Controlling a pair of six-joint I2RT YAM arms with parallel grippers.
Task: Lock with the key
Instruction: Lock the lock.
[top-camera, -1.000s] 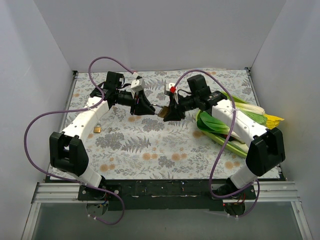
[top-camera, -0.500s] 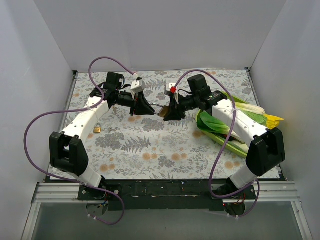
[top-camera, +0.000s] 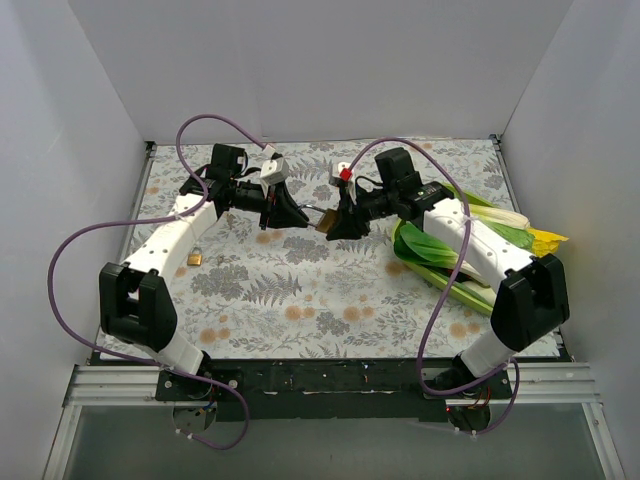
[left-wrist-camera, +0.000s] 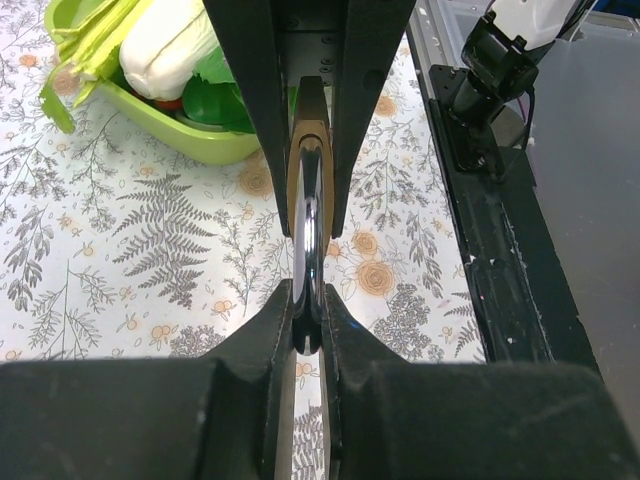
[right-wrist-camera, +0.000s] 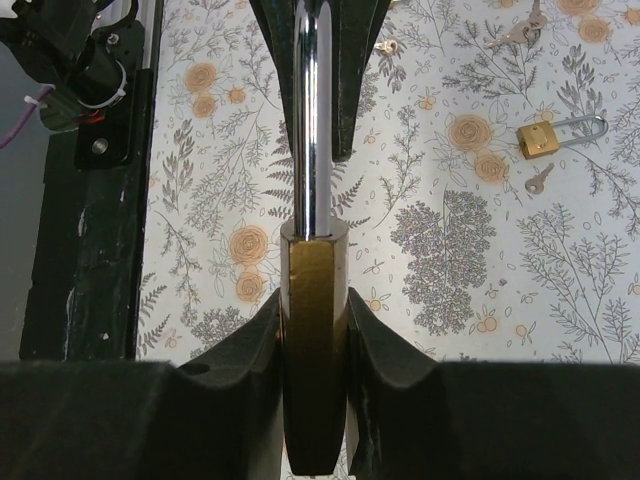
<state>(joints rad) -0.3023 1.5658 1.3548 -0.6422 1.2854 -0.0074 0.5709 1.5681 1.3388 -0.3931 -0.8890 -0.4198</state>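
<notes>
The worktop (top-camera: 300, 300) has a cloth with ferns and flowers on it. On its right side lies a green tray (top-camera: 470, 298) with leafy vegetables (top-camera: 430, 245) in it, under the right arm. The two arms meet above the middle of the worktop, and between them is the padlock (top-camera: 325, 226), lifted off the cloth. The right claw (right-wrist-camera: 314, 320) is clamped on the brass body (right-wrist-camera: 314, 300) of this padlock. The left claw (left-wrist-camera: 308, 325) faces it from the other side, and its tips are pressed together on the steel loop (left-wrist-camera: 309, 240). Well apart, near the left arm, a second small padlock (right-wrist-camera: 545, 138) lies flat on the cloth, with a small key (right-wrist-camera: 538, 178) just beside it.
</notes>
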